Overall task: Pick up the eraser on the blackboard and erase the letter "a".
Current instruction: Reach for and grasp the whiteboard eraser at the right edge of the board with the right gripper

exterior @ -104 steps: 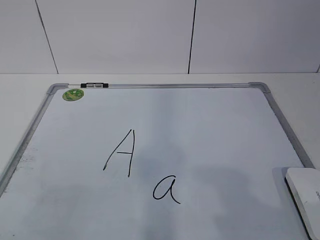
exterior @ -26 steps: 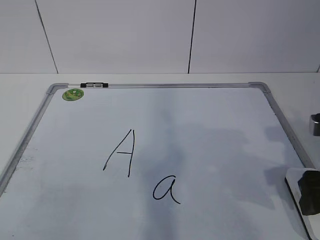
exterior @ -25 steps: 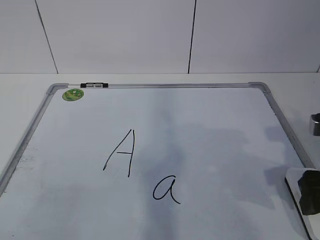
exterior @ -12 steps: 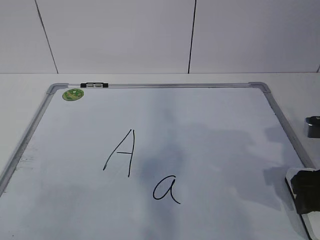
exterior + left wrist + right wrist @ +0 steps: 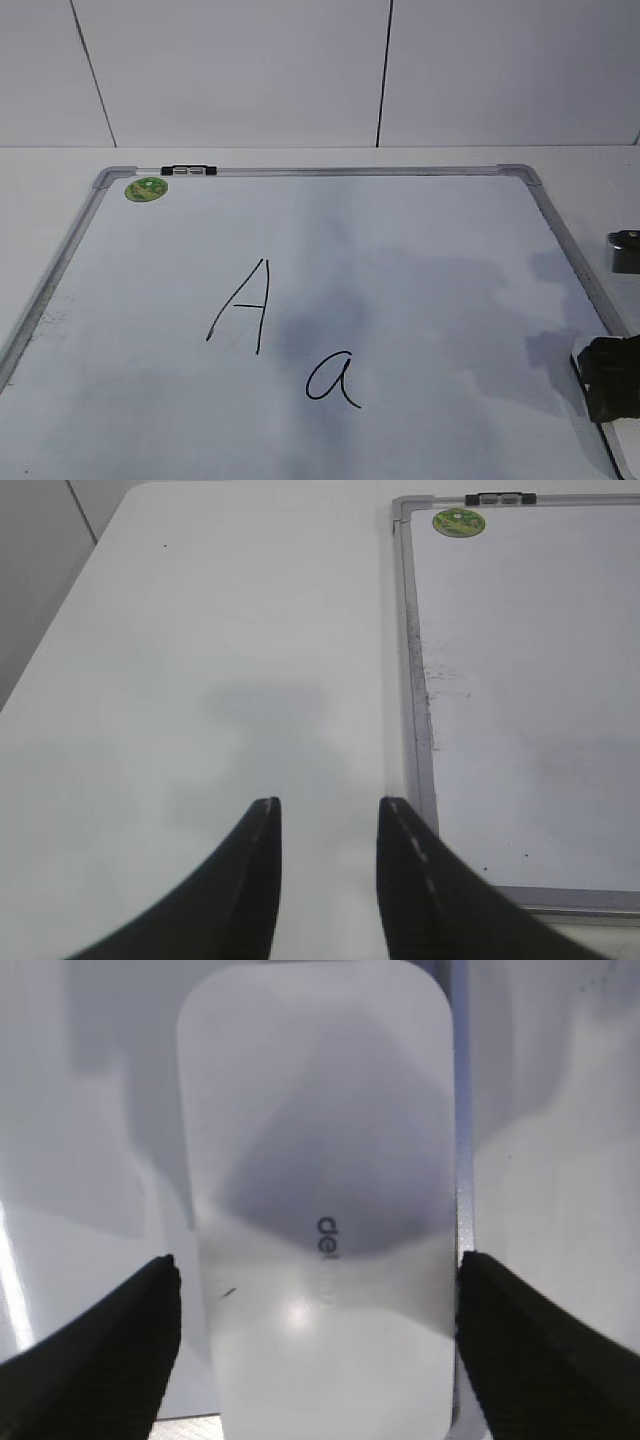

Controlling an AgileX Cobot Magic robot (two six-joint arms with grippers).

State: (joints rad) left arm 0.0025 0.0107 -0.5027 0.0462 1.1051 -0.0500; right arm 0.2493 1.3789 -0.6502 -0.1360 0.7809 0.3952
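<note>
Exterior and wrist views of a white desk (image 5: pixel 200 630) carrying the blackboard (image 5: pixel 540 205), a white dry-erase panel in a silver-grey frame that fills most of the desk. A capital "A" (image 5: pixel 243 303) stands near the board's middle; the letter "a" (image 5: pixel 333 380), the erasing target, lies just below and to the right of it, toward the near edge.

The eraser (image 5: pixel 318 1200), a white rounded block with small grey lettering, lies at the board's right edge near its near corner, its long side running along the frame rail. The right gripper (image 5: pixel 318 1335) hangs directly over it, jaws spread wide, one finger on each side of the block and neither touching it; nothing is gripped yet. The left gripper (image 5: pixel 325 870) waits above bare desk off the board's left edge, partly parted and empty.

A green round magnet (image 5: pixel 146 188) and a black-and-white clip (image 5: pixel 188 170) sit at the far left corner, well apart from the work.

Step in hand: grasping the eraser. A good grasp probably calls for a straight descent with the jaws centred across the short width, closing only when the fingers are low on the side walls. One finger appears to come down near the frame rail, so it could catch there. The later wipe should stay clear of the "A".
</note>
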